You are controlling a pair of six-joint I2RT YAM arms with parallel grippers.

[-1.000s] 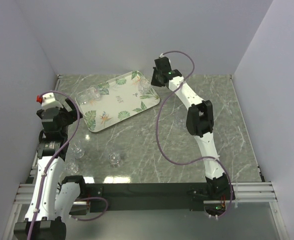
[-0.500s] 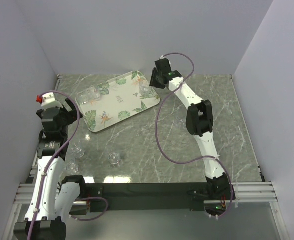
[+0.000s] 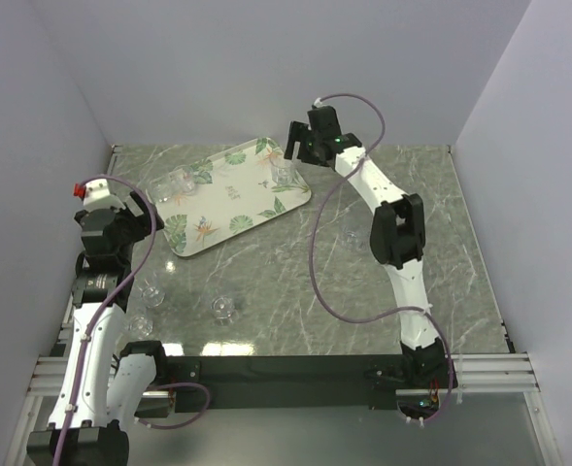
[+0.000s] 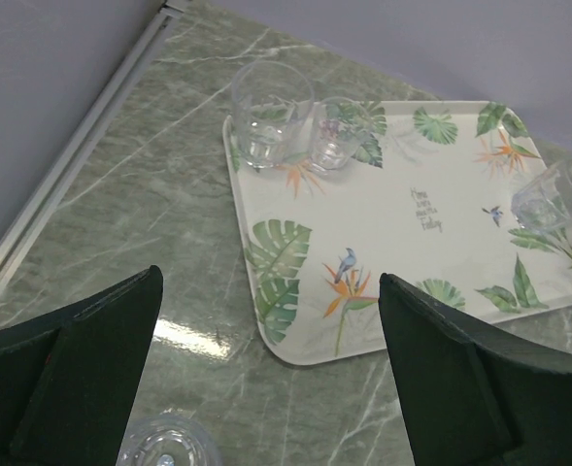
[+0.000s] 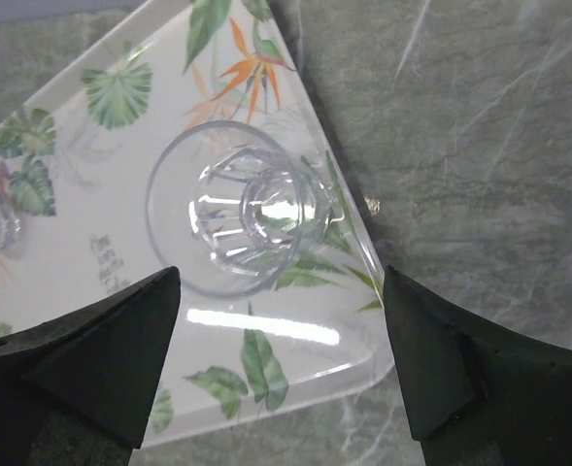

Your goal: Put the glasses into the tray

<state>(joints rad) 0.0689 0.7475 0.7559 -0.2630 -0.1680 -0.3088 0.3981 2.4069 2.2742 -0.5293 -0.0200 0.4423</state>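
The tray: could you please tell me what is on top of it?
Three glasses: two side by side at one corner, one near the opposite end, below the open right tool. That tool hides some tray edge in the top view.

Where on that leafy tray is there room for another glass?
The middle of the cream-white, leaf-printed rectangular tray is bare, between two small clear round glasses at its left end and a third glass at its right end. Those ends have some room too.
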